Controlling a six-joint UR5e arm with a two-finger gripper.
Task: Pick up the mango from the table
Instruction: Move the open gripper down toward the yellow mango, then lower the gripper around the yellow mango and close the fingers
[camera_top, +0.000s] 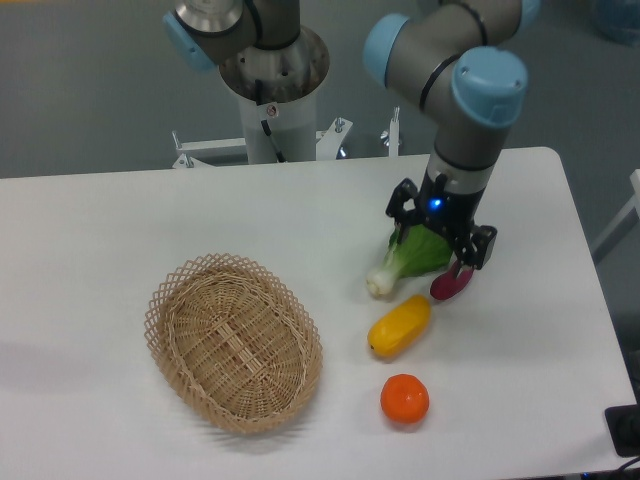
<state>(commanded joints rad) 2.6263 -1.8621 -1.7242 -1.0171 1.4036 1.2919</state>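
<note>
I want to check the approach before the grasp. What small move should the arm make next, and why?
Probably shift toward the camera and a little left, then descend. The gripper hangs open above the bok choy and the purple vegetable, while the mango lies untouched on the table just in front of them, near the orange.

Mango (400, 325): smooth, glossy skin. Table (120, 220): smooth matt white top. Basket (234, 341): rough woven wicker. Orange (404, 398): slight sheen. Gripper (441, 237): matt black, arm joints light-blue plastic.

Robot lab (pedestal-mounted arm (455, 90))
</note>
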